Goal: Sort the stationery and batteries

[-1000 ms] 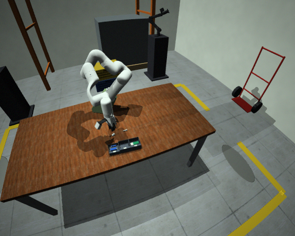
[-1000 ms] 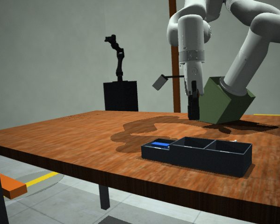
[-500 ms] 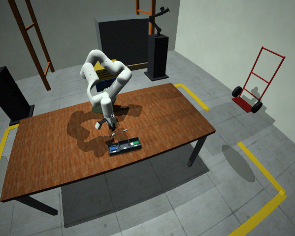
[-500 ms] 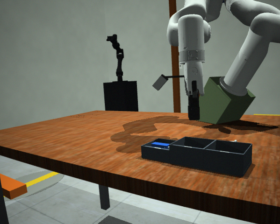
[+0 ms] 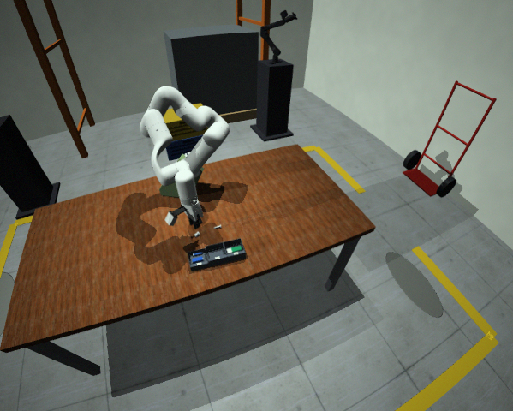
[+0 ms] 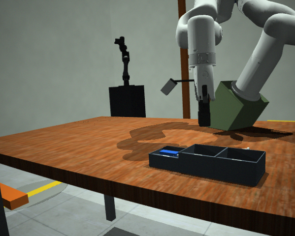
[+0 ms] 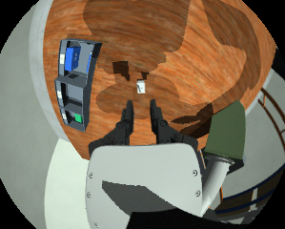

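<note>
My gripper (image 5: 196, 224) (image 6: 204, 125) (image 7: 141, 106) is partly open and empty, pointing down above the table. A small white thing (image 5: 197, 234) (image 7: 141, 87) lies on the table just beyond the fingertips in the wrist view. Another small white thing (image 5: 217, 227) lies to its right in the top view. A row of three dark bins (image 5: 221, 264) (image 6: 228, 168) (image 7: 87, 102) stands near the table's front edge. One end bin holds a blue block (image 5: 197, 259) (image 6: 168, 152) (image 7: 71, 58) and a slimmer blue thing (image 5: 197, 253). The other end holds a green thing (image 5: 235, 248) (image 7: 78, 117). The bin letters are unreadable.
The arm's green base block (image 5: 170, 190) (image 6: 234, 111) (image 7: 228, 129) stands at the back of the table (image 5: 92, 274). The wrist camera (image 5: 170, 218) (image 6: 168, 86) sticks out beside the gripper. The bins' dividing walls stand up between the compartments.
</note>
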### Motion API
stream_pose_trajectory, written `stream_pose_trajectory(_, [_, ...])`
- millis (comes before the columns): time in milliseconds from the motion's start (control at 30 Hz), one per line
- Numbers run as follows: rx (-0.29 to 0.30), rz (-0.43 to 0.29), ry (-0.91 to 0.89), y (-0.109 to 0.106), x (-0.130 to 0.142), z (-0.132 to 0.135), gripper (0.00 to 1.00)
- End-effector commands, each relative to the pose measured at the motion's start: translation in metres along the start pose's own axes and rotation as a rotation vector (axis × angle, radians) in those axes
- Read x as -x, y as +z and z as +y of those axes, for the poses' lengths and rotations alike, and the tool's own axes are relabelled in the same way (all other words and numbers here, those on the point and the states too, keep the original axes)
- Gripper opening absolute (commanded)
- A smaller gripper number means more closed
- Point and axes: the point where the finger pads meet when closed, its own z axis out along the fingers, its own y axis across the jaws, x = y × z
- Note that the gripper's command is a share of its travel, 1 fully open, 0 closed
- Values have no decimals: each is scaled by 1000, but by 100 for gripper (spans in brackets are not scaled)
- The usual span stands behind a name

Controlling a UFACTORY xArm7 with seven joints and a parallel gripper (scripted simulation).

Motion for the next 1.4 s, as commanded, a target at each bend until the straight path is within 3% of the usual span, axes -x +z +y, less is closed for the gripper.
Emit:
stream_pose_trajectory(0, [-1, 3, 0, -1, -1, 0, 29])
stream_pose_trajectory(567, [-1, 3, 0, 58, -1, -1, 29])
stream_pose_trajectory(1367, [-1, 2, 0, 70, -1, -1, 29])
